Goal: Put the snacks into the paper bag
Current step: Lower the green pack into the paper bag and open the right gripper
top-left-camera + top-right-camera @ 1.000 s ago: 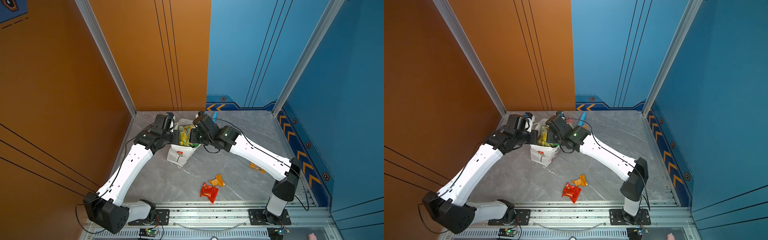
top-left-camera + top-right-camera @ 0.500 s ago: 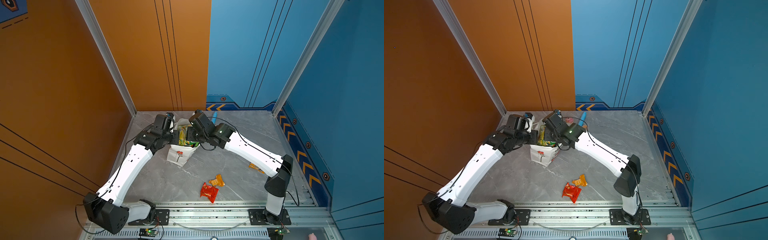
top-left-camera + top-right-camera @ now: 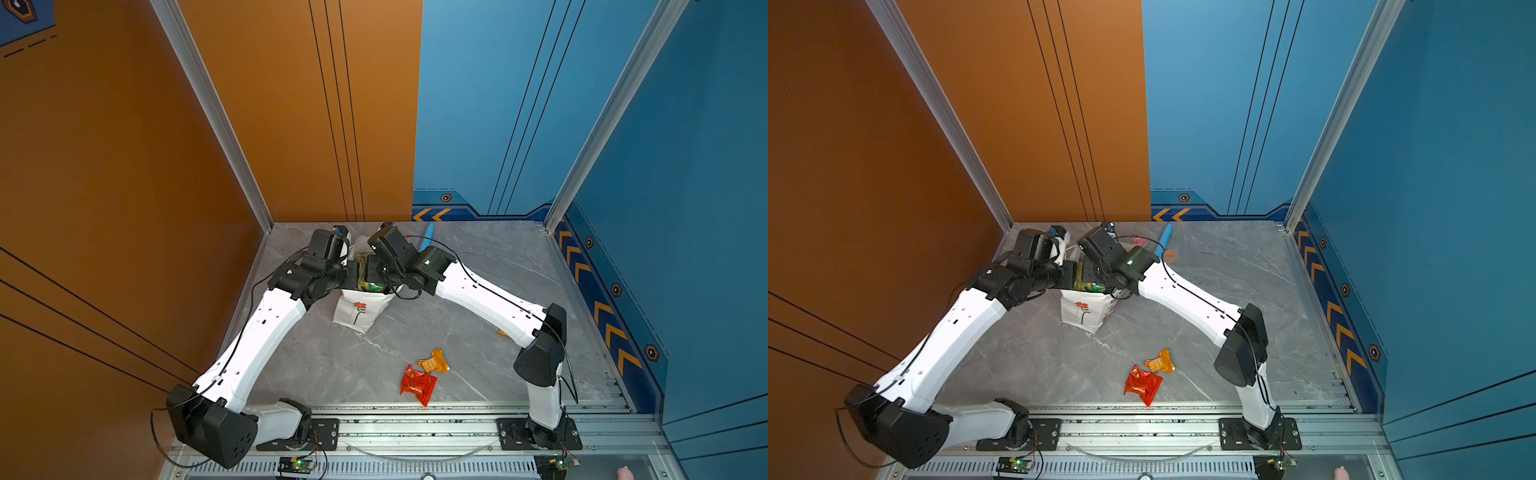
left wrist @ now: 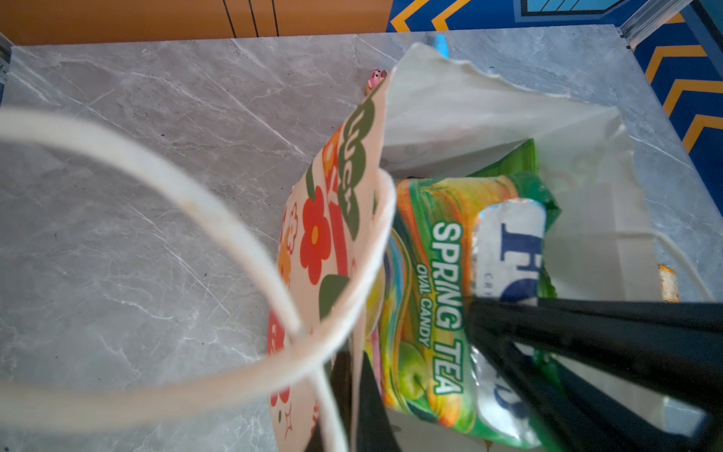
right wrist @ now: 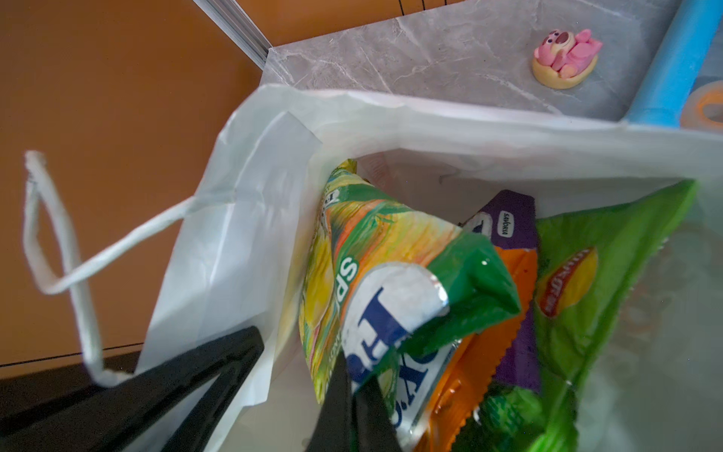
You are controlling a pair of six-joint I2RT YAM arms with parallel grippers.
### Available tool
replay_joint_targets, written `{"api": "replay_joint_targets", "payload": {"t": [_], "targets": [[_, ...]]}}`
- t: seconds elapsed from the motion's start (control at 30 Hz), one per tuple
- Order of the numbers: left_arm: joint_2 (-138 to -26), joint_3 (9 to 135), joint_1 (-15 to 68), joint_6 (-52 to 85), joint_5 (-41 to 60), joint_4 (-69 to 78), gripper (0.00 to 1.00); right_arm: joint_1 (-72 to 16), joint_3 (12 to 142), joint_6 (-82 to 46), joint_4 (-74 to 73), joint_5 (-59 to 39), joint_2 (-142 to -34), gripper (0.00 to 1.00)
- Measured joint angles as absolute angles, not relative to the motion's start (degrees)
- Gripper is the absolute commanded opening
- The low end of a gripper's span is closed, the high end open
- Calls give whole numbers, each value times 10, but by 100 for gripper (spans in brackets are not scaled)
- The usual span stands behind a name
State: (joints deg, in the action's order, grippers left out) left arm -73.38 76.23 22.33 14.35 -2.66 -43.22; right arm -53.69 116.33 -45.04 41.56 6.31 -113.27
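Packets, loose: red packet [image 3: 417,384] and orange packet [image 3: 434,360], crinkled, flat on the grey table [image 3: 332,365], nearest my bases.
Paper bag [image 3: 357,311]: white, red flowers; upright at mid-table, mouth up.
My left gripper [image 4: 354,375]: closed on the bag's rim.
My right gripper [image 5: 352,387]: pinched shut on the green SPRING TEA packet [image 5: 391,242], on end inside the bag, top folded over.
Behind: pink toy [image 5: 565,58], blue tube [image 5: 673,66].

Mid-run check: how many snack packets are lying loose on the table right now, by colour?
Red: 1, the red packet
Orange: 2, the small orange packet beside it and an orange packet edge showing past the right arm
Total: 3 loose outside the paper bag
Not counted: the green SPRING TEA packet, pinched by the right gripper inside the bag.
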Motion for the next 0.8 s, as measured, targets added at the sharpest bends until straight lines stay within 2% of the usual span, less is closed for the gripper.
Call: {"api": "replay_joint_targets", "payload": {"t": [0.17, 0.53, 0.8], "targets": [[-734, 762, 226, 143, -30, -432, 0, -537, 1166, -450, 416, 62, -1141, 4], [-734, 762, 229, 143, -30, -432, 0, -533, 1166, -450, 416, 60, -1141, 20], [-734, 762, 230, 143, -30, -432, 0, -528, 1149, -444, 416, 51, -1117, 40]]}}
